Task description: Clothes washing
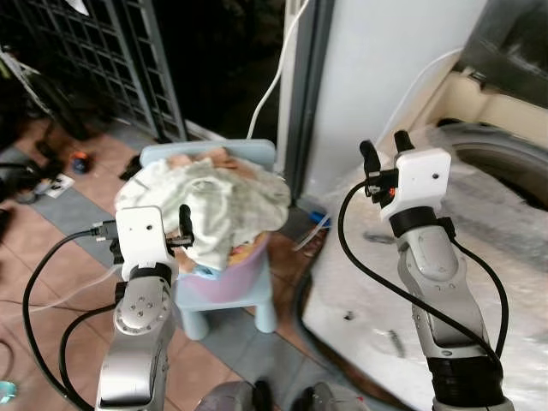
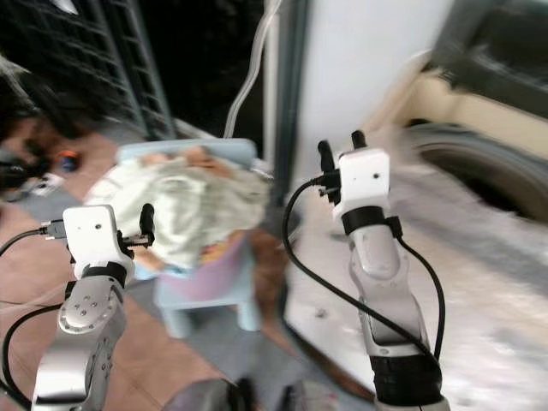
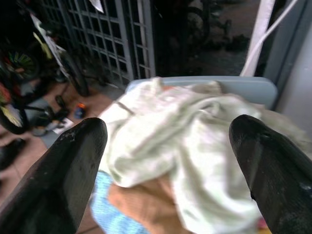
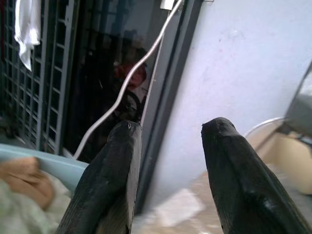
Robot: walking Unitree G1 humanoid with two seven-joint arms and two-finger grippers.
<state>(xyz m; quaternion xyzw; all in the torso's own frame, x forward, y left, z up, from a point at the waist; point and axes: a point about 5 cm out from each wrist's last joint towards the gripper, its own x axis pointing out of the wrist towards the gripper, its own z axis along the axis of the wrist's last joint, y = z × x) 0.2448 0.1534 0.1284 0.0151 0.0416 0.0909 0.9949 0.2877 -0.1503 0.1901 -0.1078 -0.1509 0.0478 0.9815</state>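
Left eye view: the washing machine (image 1: 505,163) stands on the right, the pale clothes (image 1: 205,201) heaped in a pink basket (image 1: 227,278) on a blue chair (image 1: 257,304). Left hand (image 3: 168,146), spread wide and empty, faces the clothes; right hand (image 4: 168,146) hangs parted, empty.

— What laundry am I looking at from here?

— I see a heap of clothes (image 1: 210,201) piled high in a pink basin (image 1: 231,274), which sits on a small pale blue chair (image 1: 244,300). On top lies a crumpled, pale green-white cloth (image 3: 195,146), draped over the heap and hanging down its front.

— Anything under it?

— I make out a tan garment (image 3: 146,204) and a bit of blue fabric (image 3: 105,207) poking out below. To the right I see the washing machine (image 1: 505,171), its top covered in clear plastic sheeting.
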